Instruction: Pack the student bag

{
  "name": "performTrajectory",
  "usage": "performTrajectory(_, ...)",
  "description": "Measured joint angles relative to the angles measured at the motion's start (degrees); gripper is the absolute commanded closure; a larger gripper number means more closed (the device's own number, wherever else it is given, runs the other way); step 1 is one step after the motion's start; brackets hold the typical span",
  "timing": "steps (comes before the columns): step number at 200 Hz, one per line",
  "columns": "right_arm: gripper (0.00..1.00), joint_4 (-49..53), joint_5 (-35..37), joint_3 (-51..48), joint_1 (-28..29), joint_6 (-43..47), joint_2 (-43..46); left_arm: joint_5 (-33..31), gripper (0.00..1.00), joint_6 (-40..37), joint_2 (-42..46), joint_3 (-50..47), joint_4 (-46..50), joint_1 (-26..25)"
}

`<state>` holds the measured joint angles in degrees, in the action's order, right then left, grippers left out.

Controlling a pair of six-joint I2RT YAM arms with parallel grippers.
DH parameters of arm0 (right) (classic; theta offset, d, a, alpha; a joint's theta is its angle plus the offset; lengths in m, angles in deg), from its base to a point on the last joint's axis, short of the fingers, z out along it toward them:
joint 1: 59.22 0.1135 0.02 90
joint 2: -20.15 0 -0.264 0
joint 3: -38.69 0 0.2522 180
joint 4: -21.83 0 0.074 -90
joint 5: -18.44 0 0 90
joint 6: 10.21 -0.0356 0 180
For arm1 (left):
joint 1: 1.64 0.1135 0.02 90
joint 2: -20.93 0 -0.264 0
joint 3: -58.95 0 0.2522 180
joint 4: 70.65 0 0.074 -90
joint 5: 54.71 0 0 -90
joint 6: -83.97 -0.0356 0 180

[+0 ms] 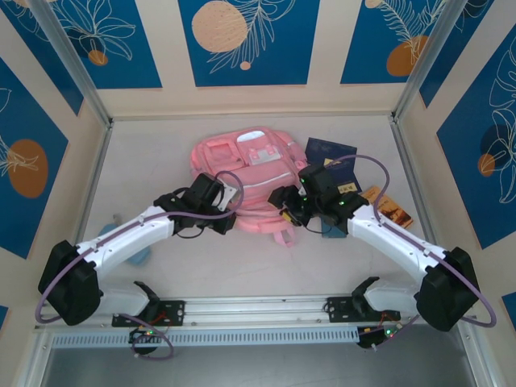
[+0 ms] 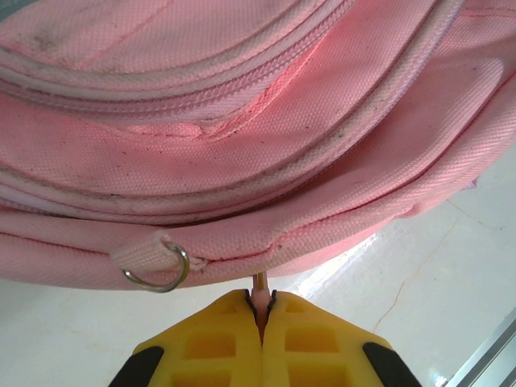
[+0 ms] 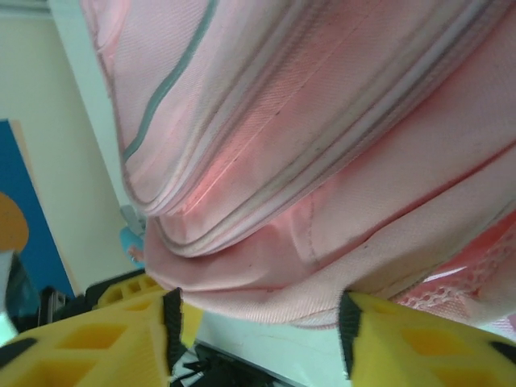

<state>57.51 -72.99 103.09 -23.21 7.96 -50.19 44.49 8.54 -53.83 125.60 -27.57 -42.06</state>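
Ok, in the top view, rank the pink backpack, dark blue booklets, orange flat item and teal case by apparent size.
1. pink backpack
2. dark blue booklets
3. orange flat item
The teal case is mostly hidden under the right arm, so it is not ranked; its visible part looks smallest.

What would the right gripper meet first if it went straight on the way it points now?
The large soft pink fabric backpack. The right gripper is open, and the bag's rounded edge sits just ahead of the gap between its yellow fingers, though exact depth is unclear.
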Motion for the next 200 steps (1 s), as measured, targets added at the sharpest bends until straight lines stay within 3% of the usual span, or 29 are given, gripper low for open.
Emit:
performTrajectory(68, 0.66, 0.9, 1.7, 1.4, 2.3, -4.6, -6.9, -0.2, 1.0, 0.0, 0.0, 0.0, 0.0, 0.0)
performTrajectory(113, 1.0, 1.8, 1.7, 2.4, 2.7, -4.7, -9.4, -1.2, 1.0, -0.2, 0.0, 0.0, 0.1, 0.0)
performTrajectory(155, 1.0, 5.0, 4.3, 5.7, 2.7, -1.1, -9.5, -3.8, 1.0, -0.7, 0.3, 0.0, 0.7, -0.3)
performTrajectory(200, 1.0, 10.6, 9.0, 9.2, 2.0, 4.0, -7.4, -12.3, 1.0, -1.0, -1.5, 3.1, 7.3, -0.6)
